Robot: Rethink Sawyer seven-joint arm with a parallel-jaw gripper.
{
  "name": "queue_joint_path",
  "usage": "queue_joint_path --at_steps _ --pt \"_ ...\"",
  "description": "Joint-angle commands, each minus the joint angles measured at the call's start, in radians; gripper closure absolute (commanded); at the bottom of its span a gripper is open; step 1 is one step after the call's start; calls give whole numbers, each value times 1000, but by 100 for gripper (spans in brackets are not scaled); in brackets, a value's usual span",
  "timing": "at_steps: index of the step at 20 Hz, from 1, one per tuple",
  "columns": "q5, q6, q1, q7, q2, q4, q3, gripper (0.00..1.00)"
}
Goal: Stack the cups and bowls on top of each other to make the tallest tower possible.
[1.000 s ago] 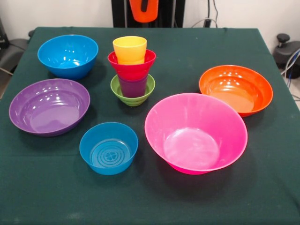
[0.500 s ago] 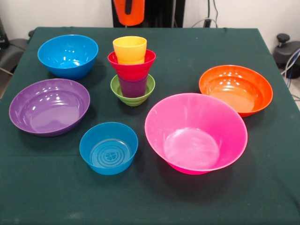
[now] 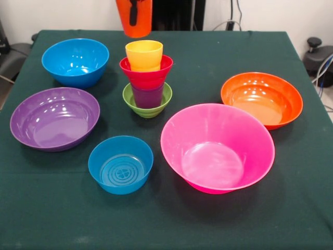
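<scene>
Dark green tablecloth [image 3: 291,208] covers table; black & grey equipment [image 3: 317,54] w/ cables at right edge, white wall [image 3: 62,13] behind, dark object [image 3: 6,54] at left edge.

Dark green tablecloth [image 3: 171,219]; white wall [image 3: 57,13] behind.

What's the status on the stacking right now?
Gripper holds orange cup above the tower. Yellow cup on top, mouth open. Nothing blocking the drop.
</scene>
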Motion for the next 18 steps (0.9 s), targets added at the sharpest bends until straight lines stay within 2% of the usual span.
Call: queue_joint_path --at_steps 1,6,10,18 --pt "-27 35 33 4 76 -62 67 100" --pt "-26 30 58 14 109 -90 55 100" --pt "-40 60 40 -33 84 -84 48 100" --pt "-45 15 39 -33 100 -76 52 100"
